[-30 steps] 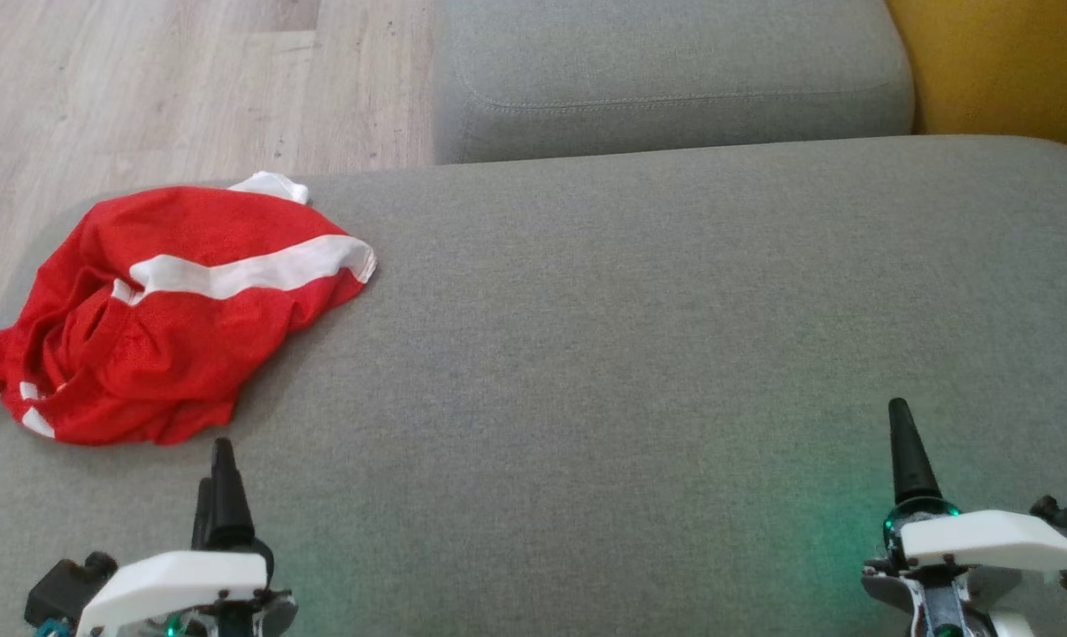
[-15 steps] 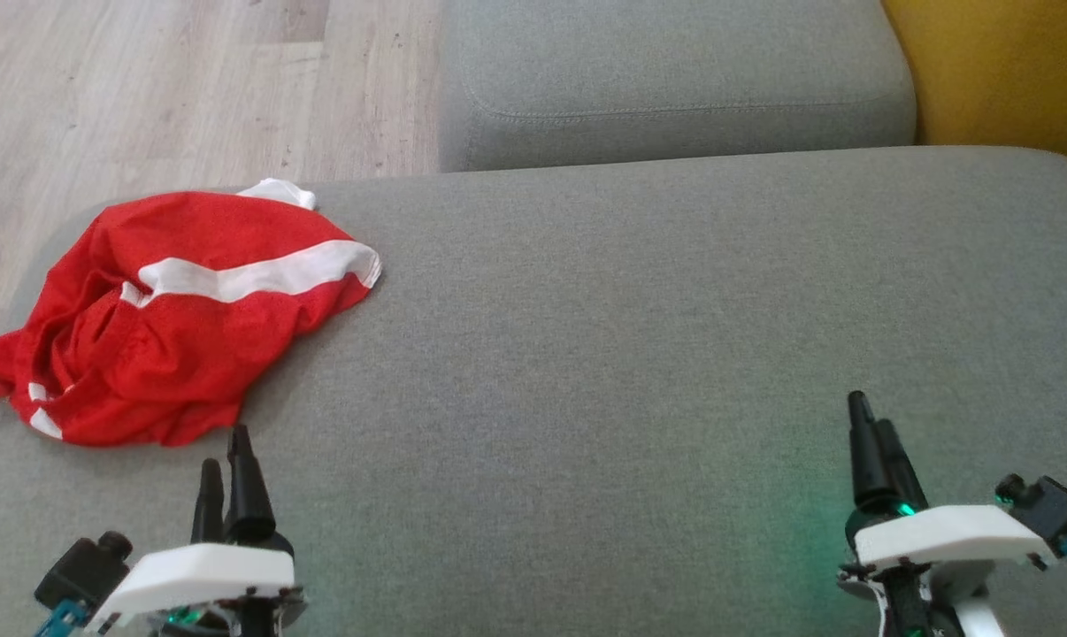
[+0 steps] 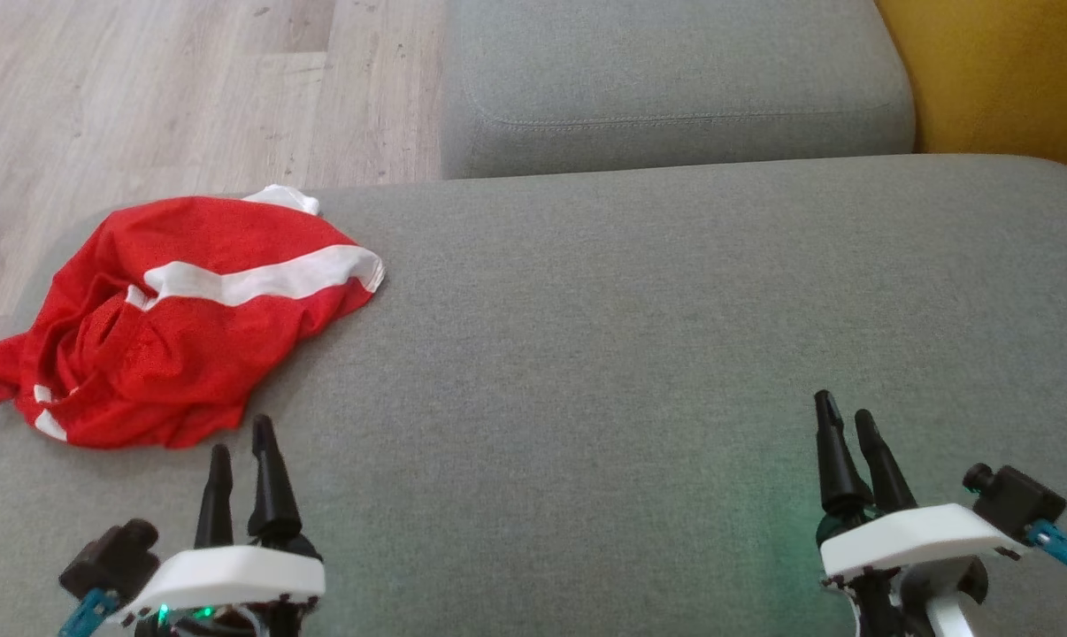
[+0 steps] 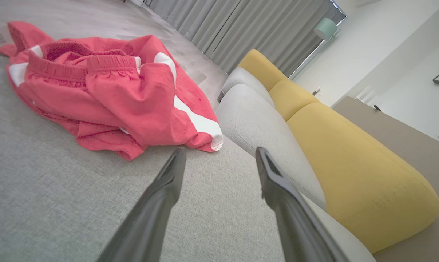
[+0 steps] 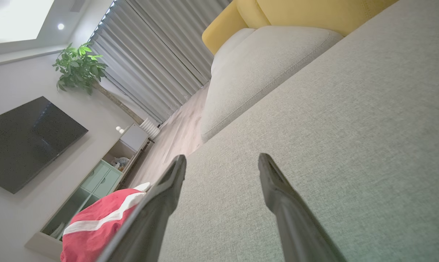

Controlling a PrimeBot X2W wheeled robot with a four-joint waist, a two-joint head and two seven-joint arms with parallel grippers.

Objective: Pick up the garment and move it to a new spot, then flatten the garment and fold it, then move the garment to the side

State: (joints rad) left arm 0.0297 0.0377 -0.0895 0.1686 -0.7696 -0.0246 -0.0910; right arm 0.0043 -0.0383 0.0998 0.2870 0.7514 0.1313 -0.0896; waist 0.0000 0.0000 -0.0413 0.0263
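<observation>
A crumpled red garment [image 3: 180, 323] with white stripes lies at the far left corner of the grey sofa seat [image 3: 640, 354]. From the left wrist it is the red heap [image 4: 106, 91] ahead and to the left; from the right wrist a part of the garment [image 5: 95, 225] lies far off at the lower left. My left gripper [image 3: 243, 436] hovers open just short of the garment's near edge, nothing between its fingers. At the lower right my right gripper [image 3: 845, 410] is open over bare cushion, far from the garment.
A second grey cushion [image 3: 675, 84] lies beyond the seat, with a yellow cushion [image 3: 994, 71] at the far right. Wooden floor [image 3: 144, 88] drops away past the seat's left and far edges. A TV [image 5: 26, 142], cabinet [image 5: 95, 182] and plant [image 5: 79, 67] stand across the room.
Both wrists have rotated, so each gripper's two fingers now show side by side. The left gripper edged to the right, the right gripper moved left. The camera shifted slightly.
</observation>
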